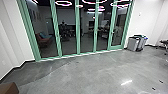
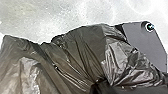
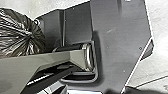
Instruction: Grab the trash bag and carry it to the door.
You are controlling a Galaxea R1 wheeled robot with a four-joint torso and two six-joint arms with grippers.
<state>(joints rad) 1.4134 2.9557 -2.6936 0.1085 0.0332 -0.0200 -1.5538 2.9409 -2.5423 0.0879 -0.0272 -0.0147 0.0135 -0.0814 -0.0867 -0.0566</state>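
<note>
Filling much of the left wrist view is the dark, shiny trash bag (image 2: 80,50), its folds drawn together tightly at the left gripper (image 2: 100,83), which is shut on it. Loose film spreads out on both sides of that gather. In the right wrist view the bag (image 3: 17,32) shows as a rounded, pleated bulk beside the robot's dark base plate. How the right gripper stands cannot be made out. Ahead in the head view, a green-framed glass door (image 1: 117,32) stands at the right end of the glass wall.
Two bins (image 1: 135,43) stand right of the glass wall (image 1: 78,37), against the white wall. A brown object (image 1: 8,88) shows at the near left corner. Dark furniture (image 1: 163,43) is at the far right. Grey polished floor (image 1: 87,72) stretches ahead.
</note>
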